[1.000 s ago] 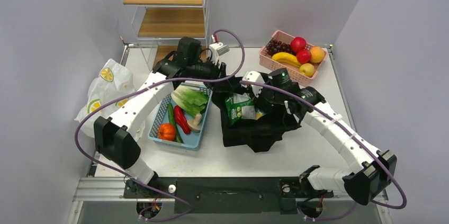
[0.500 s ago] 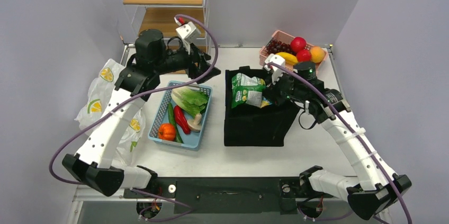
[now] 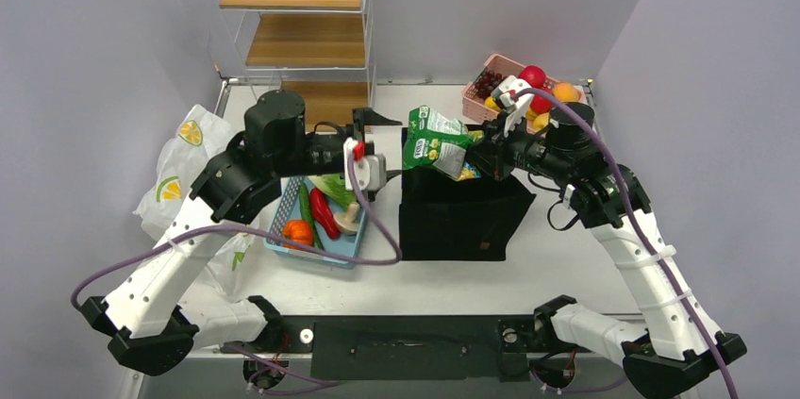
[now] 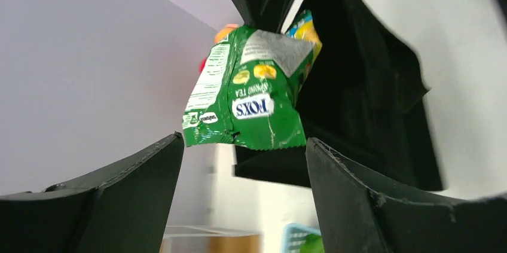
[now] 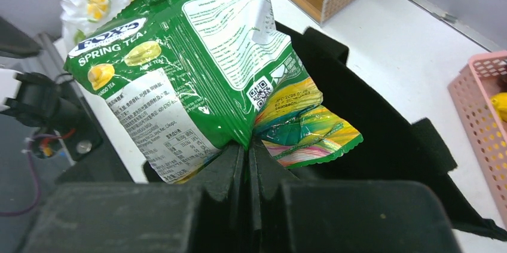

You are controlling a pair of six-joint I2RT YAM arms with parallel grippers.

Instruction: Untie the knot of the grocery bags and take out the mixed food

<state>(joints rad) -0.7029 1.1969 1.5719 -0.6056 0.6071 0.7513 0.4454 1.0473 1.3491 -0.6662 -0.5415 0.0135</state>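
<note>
My right gripper (image 3: 483,156) is shut on the shiny green-and-yellow snack packet (image 3: 434,140) and holds it in the air above the open black tote (image 3: 458,220). In the right wrist view the jaws (image 5: 247,145) pinch the packet's (image 5: 191,55) crimped edge. My left gripper (image 3: 387,146) is open and empty, just left of the packet and facing it. In its wrist view the packet (image 4: 251,94) hangs beyond the gap (image 4: 242,145). The white citrus-print grocery bag (image 3: 193,158) lies crumpled at the far left. A small orange pumpkin (image 3: 297,232) lies in the blue basket (image 3: 332,259).
The blue basket also holds lettuce, a cucumber, a red pepper and a mushroom. A pink basket (image 3: 486,108) at the back right holds red apples (image 3: 533,76), an orange fruit (image 3: 566,92), a banana and grapes. A wooden wire shelf (image 3: 292,36) stands at the back.
My right gripper has lifted the snack packet up out of the black tote and toward the back. My left arm has swung round from the back and now points its open jaws at the packet.
</note>
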